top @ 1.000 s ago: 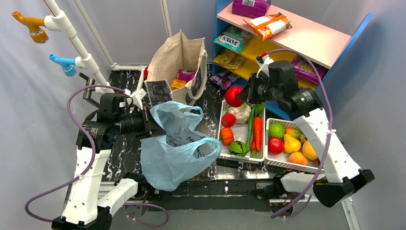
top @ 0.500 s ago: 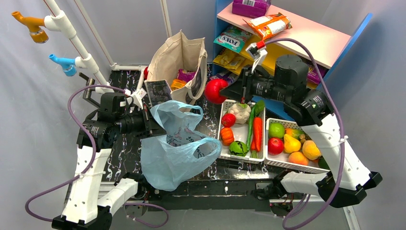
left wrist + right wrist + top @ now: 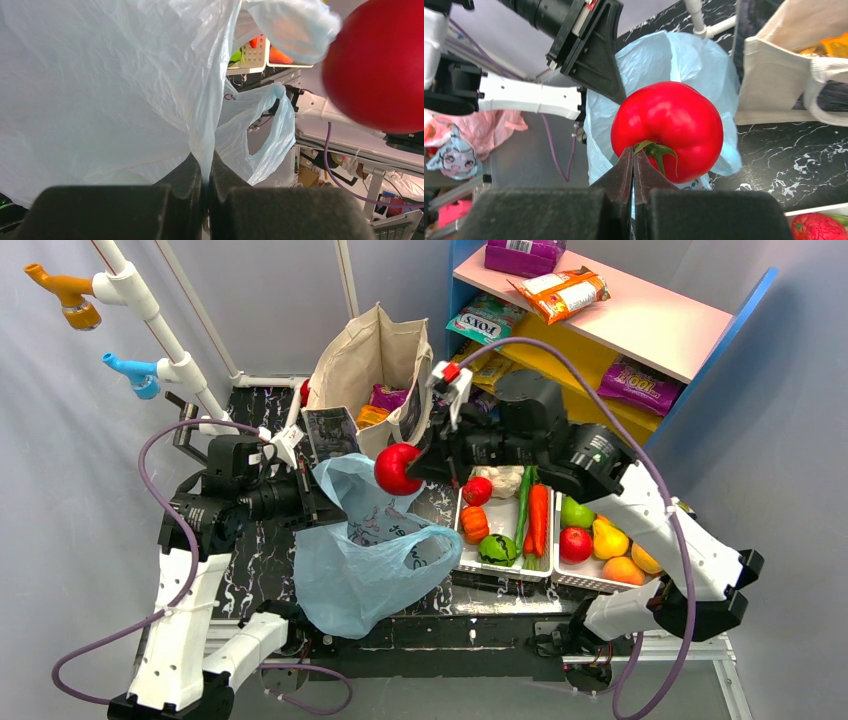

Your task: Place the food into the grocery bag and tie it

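Found right gripper (image 3: 633,155) clamped on the green stem of a red tomato (image 3: 667,130), jaws pressed together around that stem. Located the tomato in mid-air, clear of the table, over the raised mouth of the light-blue plastic grocery bag (image 3: 360,565) and not inside it. Found left gripper (image 3: 205,197) pinched tight on a fold of the bag's film, jaws together with the plastic between them, holding that edge lifted.

Noted the bag's body slumped on the black marbled table (image 3: 250,560), with one handle loop lying toward the white vegetable basket (image 3: 500,574). Recorded other food in that basket, including a carrot (image 3: 539,518) and a cauliflower (image 3: 505,478). Recorded a red apple (image 3: 575,543) among the fruit in a second basket (image 3: 605,590) just beside it on the right.

Noted a beige canvas tote (image 3: 370,355) standing upright behind the bag, near the shelf (image 3: 640,325) of snack packets.
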Robot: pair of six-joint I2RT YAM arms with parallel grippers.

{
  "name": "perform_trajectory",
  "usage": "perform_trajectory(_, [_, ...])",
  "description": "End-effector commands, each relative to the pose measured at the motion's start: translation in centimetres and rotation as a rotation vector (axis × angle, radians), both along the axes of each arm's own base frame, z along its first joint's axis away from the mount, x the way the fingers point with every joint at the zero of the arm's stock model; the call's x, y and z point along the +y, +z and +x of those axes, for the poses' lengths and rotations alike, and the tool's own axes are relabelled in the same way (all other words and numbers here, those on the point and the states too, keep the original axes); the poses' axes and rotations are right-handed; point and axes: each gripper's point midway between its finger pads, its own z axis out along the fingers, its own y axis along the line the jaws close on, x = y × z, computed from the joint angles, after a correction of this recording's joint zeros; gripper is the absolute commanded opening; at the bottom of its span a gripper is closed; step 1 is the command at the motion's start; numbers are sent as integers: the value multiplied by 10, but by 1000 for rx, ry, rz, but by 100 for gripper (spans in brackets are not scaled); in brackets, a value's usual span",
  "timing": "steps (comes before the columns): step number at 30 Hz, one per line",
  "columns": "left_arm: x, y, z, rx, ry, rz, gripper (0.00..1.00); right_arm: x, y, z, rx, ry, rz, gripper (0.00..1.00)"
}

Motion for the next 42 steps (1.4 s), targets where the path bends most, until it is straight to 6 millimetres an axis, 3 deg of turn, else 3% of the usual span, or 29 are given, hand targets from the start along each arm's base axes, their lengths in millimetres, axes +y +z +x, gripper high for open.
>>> perform_trajectory(1, [-1,11,-6,-34,-9,-17,0,17,6,-12,-109,61,-13,1])
perform_trajectory(9, [2,12,-11,-38,0,-7,0,46,-18,-30,-138,160,-72,1])
perform_trajectory(18, [3,10,-10,-36,8,-5,0,68,-25,-57,-199,292,-104,1])
perform_trajectory(26, [3,7,-10,-27,4,4,0,74,-21,-81,-214,386,-116,1])
perform_trajectory(29, [4,7,-10,-27,2,7,0,75,-34,-85,-233,401,-166,1])
perform_trajectory(34, [4,6,-10,-24,-3,12,0,72,-58,-66,-258,307,-241,1])
perform_trajectory(42, [5,4,-14,-18,-12,23,0,53,-74,-19,-365,99,-325,1])
